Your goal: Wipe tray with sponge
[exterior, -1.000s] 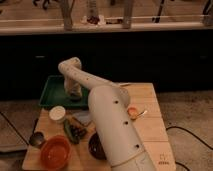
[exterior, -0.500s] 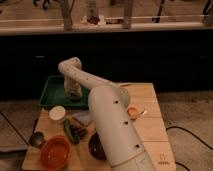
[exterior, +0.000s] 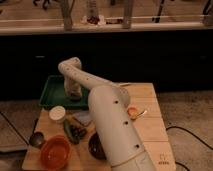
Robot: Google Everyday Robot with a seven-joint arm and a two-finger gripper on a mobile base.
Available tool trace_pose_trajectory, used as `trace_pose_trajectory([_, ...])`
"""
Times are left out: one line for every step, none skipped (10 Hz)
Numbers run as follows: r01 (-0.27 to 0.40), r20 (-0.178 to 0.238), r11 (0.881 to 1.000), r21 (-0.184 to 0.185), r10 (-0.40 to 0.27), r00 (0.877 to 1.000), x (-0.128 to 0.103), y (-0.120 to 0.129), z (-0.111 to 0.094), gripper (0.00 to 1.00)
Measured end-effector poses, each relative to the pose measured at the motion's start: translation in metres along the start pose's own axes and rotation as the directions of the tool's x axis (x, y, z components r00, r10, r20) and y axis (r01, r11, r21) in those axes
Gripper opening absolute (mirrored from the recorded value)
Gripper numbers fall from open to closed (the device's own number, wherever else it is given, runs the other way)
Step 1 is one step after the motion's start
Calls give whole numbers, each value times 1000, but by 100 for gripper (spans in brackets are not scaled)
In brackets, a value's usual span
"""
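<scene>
Sponge contact with the tray (exterior: 52, 90) is what this step turns on, yet no sponge can be made out; the gripper (exterior: 75, 95) is down inside the tray, towards its right end, and what it holds, if anything, cannot be told. Judging from that position, the wiping is under way or about to start. To do it well, the tool should press flat on the green floor, travel in long overlapping strokes from this right end towards the tray's left rim, and stay clear of the raised edge so the tray is not shoved along the wooden table (exterior: 150, 125).

The arm (exterior: 107, 115) rises from the near side of the table, runs as a thick white link up towards the tray, bends at an elbow above the tray's far rim and drops steeply to the wrist.

Just in front of the tray stands a small white cup (exterior: 57, 114); nearer the camera lie an orange bowl (exterior: 55, 151) and a dark bowl (exterior: 96, 146).
</scene>
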Motion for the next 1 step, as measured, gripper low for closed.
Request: trace_pose_trajectory([0, 0, 1000, 0, 0, 1000, 0, 0, 0, 0])
